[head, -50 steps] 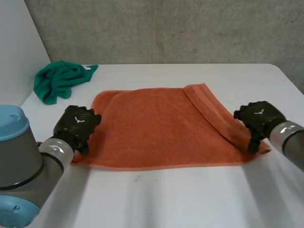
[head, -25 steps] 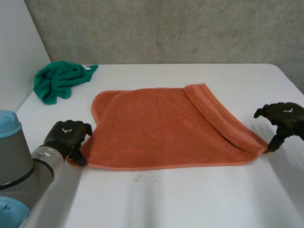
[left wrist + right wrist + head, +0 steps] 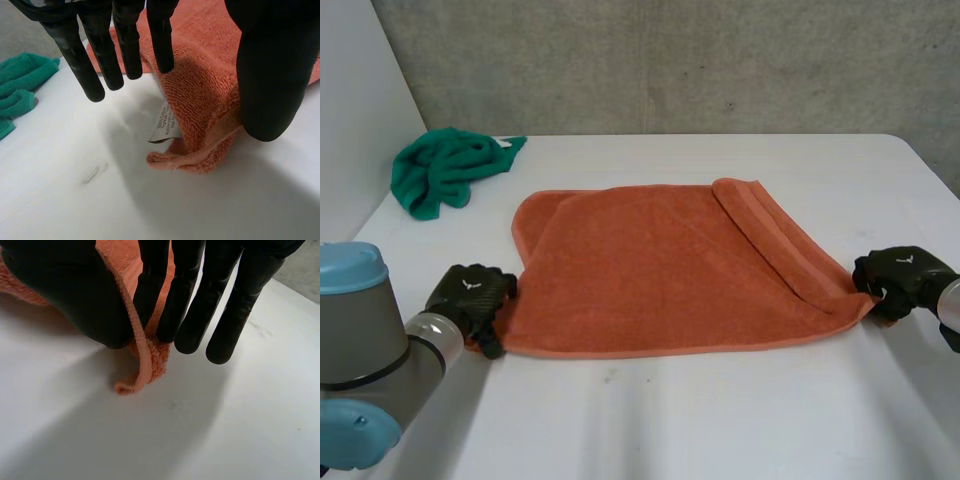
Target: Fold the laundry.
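An orange towel (image 3: 660, 270) lies spread on the white table (image 3: 720, 420), with its right part folded over in a band. My left hand (image 3: 470, 295) is at the towel's near left corner. In the left wrist view its fingers (image 3: 125, 45) are straight and spread, and the thumb (image 3: 270, 75) rests on the towel (image 3: 200, 85). The bunched corner and its white label (image 3: 164, 125) lie between them. My right hand (image 3: 900, 280) is at the near right corner. Its thumb (image 3: 75, 300) and fingers (image 3: 200, 290) pinch the towel's hem (image 3: 145, 352) just above the table.
A crumpled green cloth (image 3: 445, 170) lies at the table's far left, beyond my left hand's fingertips (image 3: 20, 85). A grey wall runs behind the table. Bare table stretches in front of the towel and to its far right.
My right hand dropped from hovering open beside the near right corner and closed on it. My left hand stayed at the near left corner.
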Controlling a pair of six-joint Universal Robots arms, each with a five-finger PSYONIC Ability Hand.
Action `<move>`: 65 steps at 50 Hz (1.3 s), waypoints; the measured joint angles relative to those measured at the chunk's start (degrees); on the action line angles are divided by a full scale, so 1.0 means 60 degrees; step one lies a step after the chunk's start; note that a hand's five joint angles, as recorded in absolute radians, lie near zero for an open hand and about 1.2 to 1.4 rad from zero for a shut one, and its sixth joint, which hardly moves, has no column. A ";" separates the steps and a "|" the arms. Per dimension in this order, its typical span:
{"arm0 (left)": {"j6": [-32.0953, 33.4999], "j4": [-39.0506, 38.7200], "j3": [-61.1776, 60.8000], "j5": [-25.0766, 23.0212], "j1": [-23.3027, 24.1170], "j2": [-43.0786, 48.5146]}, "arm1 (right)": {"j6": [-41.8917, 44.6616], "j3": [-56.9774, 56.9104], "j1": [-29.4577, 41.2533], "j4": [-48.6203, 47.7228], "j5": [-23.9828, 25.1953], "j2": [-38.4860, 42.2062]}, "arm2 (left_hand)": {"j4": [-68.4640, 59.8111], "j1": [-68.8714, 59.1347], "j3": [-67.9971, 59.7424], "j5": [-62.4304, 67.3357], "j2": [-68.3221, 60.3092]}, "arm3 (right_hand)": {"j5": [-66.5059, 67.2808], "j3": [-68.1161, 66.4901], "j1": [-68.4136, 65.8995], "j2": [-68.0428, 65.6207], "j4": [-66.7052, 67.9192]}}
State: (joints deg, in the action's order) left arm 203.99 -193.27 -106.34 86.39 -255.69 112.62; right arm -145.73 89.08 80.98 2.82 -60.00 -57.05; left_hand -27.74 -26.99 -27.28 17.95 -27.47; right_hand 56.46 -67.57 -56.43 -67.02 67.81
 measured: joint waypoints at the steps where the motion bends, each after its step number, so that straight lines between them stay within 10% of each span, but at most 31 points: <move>1: 0.0043 -0.0016 0.0019 0.0002 0.0005 0.0046 | -0.0094 -0.0057 -0.0001 -0.0015 -0.0015 0.0020 | -0.0050 -0.0060 -0.0056 0.0046 -0.0079 | 0.0022 -0.0003 0.0000 0.0001 0.0031; 13: 0.0399 -0.0336 0.0128 0.0095 -0.0024 0.0227 | -0.0379 -0.0117 -0.0085 -0.0021 -0.0433 -0.0135 | -0.6574 -0.5702 -0.6599 0.6230 -0.6626 | 0.0023 -0.0003 0.0000 0.0000 0.0038; 31: 0.0454 0.1239 -0.0154 0.0402 -0.0033 -0.2961 | 0.2622 0.0444 -0.0050 0.2468 -0.1457 -0.3006 | -0.6803 -0.5702 -0.6805 0.6297 -0.6831 | 0.0023 -0.0003 0.0000 0.0000 0.0056; 45: 0.2661 0.3651 -0.0081 0.0311 0.0031 -0.5003 | 0.6503 0.1346 -0.0256 0.6028 -0.2333 -0.6625 | -0.6838 -0.5702 -0.6809 0.6298 -0.6840 | 0.0023 -0.0003 0.0000 0.0000 0.0056; 55: 0.2761 0.2489 0.0680 0.0311 0.0348 -0.2214 | 0.5568 0.1643 0.0283 0.4558 -0.2008 -0.4986 | -0.6841 -0.5702 -0.6822 0.6299 -0.6842 | 0.0023 -0.0003 0.0000 0.0000 0.0056; 65: 0.2829 0.0563 0.3666 0.0342 0.0348 0.0612 | 0.3608 -0.1624 0.2118 0.2623 -0.3801 -0.1919 | -0.6846 -0.5702 -0.6825 0.6298 -0.6843 | 0.0023 -0.0003 0.0000 0.0000 0.0056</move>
State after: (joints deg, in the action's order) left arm 220.97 -189.89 -84.34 88.44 -253.61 116.30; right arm -124.08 79.34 93.68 18.55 -82.80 -68.56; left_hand -68.82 -61.20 -68.24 55.74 -68.53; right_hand 56.60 -67.59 -56.43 -67.02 68.15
